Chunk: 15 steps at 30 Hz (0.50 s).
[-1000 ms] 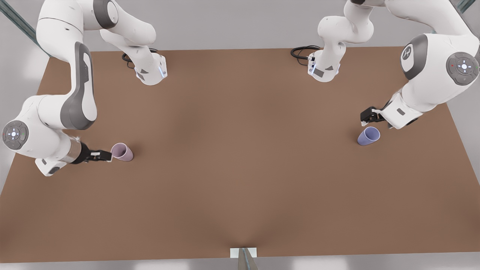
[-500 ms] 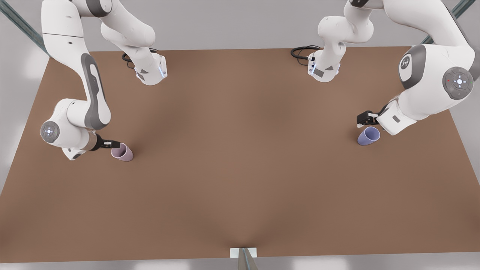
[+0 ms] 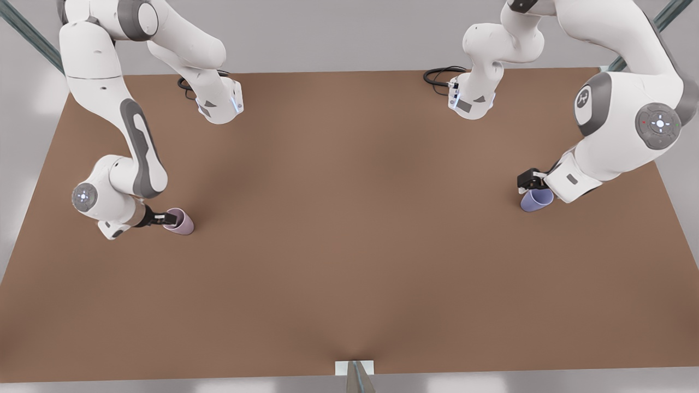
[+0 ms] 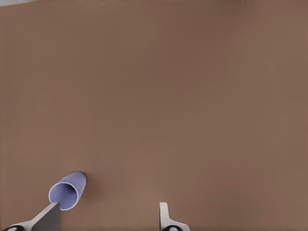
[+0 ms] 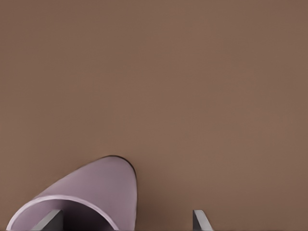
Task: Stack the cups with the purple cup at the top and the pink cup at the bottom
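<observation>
The pink cup (image 3: 182, 222) stands on the brown table (image 3: 349, 229) at the front view's left. My right gripper (image 3: 167, 219) is open at its rim. In the right wrist view one fingertip (image 5: 49, 220) sits inside the pink cup (image 5: 98, 190) and the other is outside its wall; right gripper (image 5: 124, 222). The purple cup (image 3: 535, 200) stands at the front view's right, with my left gripper (image 3: 527, 184) just over its far edge. In the left wrist view the left gripper (image 4: 107, 219) is open, and one fingertip (image 4: 47, 217) is beside the mouth of the purple cup (image 4: 68, 191).
Both arm bases (image 3: 221, 103) (image 3: 471, 101) stand along the table's far edge with black cables (image 3: 439, 75) beside them. A small white bracket (image 3: 354, 368) sits at the middle of the near edge. Bare brown tabletop lies between the two cups.
Both arms have come down and in toward their cups. The right gripper has reached the pink cup's rim, and the left gripper has closed in over the purple cup. Neither cup has moved.
</observation>
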Tool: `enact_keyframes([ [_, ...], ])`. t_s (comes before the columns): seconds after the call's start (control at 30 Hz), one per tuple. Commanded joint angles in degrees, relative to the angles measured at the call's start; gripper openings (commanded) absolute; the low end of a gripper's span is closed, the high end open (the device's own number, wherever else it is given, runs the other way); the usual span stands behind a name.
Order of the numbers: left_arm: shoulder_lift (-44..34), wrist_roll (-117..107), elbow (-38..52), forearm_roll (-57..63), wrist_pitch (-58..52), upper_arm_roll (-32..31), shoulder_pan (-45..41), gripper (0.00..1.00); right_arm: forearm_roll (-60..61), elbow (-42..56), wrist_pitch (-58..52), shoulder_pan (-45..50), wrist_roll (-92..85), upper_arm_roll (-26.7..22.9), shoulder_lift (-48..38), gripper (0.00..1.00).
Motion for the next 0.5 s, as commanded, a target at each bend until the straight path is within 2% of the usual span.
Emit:
enact_keyframes([
  [0.0,0.09,0.39,-0.03,0.09,0.59,0.00,0.06,1.00,0.18,-0.22,3.20,0.00,-5.13,0.00,1.30,0.97],
  [0.1,0.01,0.39,0.06,0.09,0.85,0.00,0.06,1.00,0.26,-0.22,3.38,0.26,-5.13,0.00,1.92,0.52],
  [0.17,-0.08,0.39,0.06,0.09,0.59,0.00,0.06,1.00,0.26,0.05,3.38,0.26,-5.13,0.00,2.09,0.33],
  [0.23,0.01,0.39,-0.03,0.09,0.33,0.00,0.06,1.00,0.26,0.05,3.38,0.35,-5.13,0.00,2.09,0.21],
  [0.47,0.18,0.13,-0.47,0.27,-0.11,0.09,0.06,1.00,0.26,0.22,2.50,0.17,-5.22,0.09,1.30,0.21],
])
